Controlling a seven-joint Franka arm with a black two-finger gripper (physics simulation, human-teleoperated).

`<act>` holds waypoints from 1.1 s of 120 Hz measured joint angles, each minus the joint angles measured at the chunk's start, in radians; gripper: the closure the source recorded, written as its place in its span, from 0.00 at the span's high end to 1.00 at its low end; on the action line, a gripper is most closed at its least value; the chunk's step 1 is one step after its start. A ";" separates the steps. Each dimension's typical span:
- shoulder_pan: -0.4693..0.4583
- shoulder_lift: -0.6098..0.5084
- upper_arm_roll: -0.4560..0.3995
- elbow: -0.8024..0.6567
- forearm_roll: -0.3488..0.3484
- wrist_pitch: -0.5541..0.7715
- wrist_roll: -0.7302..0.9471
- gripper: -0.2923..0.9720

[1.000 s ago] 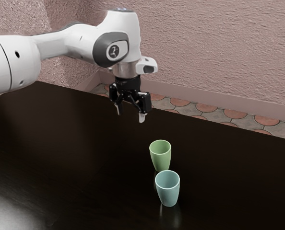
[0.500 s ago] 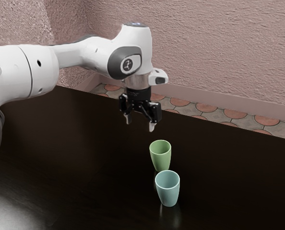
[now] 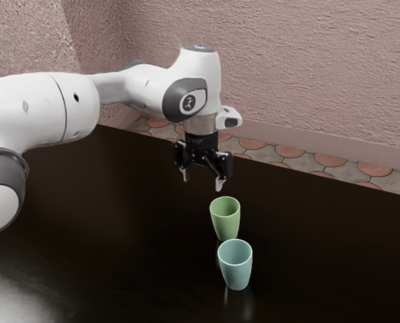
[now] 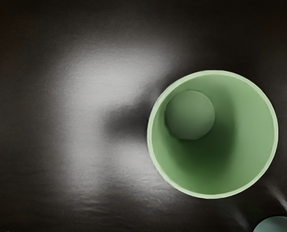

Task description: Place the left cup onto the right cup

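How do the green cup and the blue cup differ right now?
Colour: the green cup is light green, the blue cup pale blue. Position: the green cup stands almost under the open gripper; the blue cup stands beside it, nearer the exterior camera. Both stand upright on the dark table, alike in shape, neither gripped.

Gripper [image 3: 203,182]: shifted toward the exterior view's right and lowered in two steps; now close above the green cup [image 3: 225,217], slightly toward the exterior view's left of its rim. Arm [image 3: 129,91]: stretched further in from the exterior view's left, with a grey joint band [image 3: 1,171] newly in frame.
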 joint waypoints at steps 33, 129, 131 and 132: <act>0.023 0.042 -0.004 0.020 0.000 0.011 -0.009 0.75; 0.040 0.137 -0.022 0.081 -0.004 0.030 -0.022 0.75; 0.041 0.139 -0.023 0.082 -0.004 0.030 -0.022 0.75; 0.041 0.140 -0.023 0.082 -0.004 0.031 -0.022 0.75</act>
